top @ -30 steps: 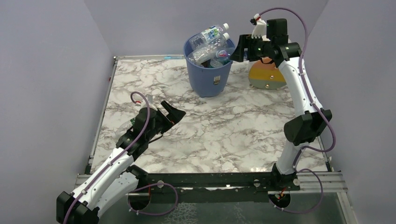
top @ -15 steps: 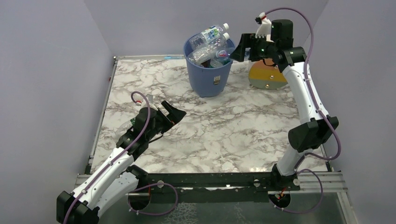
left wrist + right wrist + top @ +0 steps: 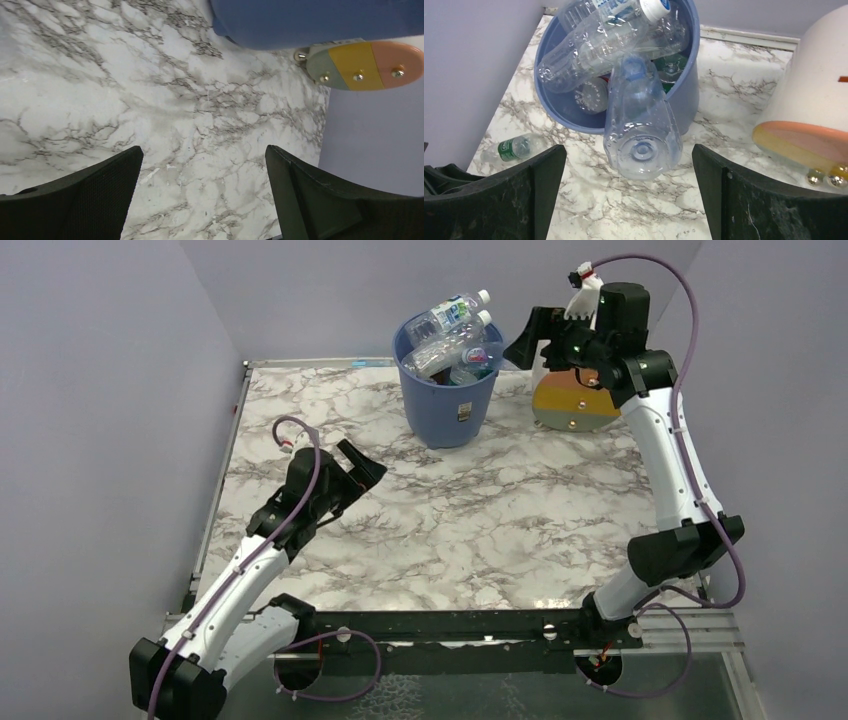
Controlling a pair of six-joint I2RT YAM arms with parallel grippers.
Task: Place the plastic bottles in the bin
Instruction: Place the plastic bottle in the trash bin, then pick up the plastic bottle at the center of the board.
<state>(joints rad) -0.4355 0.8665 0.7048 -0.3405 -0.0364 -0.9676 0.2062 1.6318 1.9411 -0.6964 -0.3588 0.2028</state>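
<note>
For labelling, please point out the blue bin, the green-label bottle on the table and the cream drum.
blue bin point(image 3: 435, 410): top view, front wall.
green-label bottle point(image 3: 515, 148): right wrist view, label.
cream drum point(image 3: 819, 75): right wrist view, cream side.

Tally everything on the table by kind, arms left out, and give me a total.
Blue bin: 1
Cream drum: 1
Plastic bottles in or over the bin: 4 that can be told apart; any beneath are hidden
Plastic bottle lying on the table: 1
Total: 7 seen
</note>
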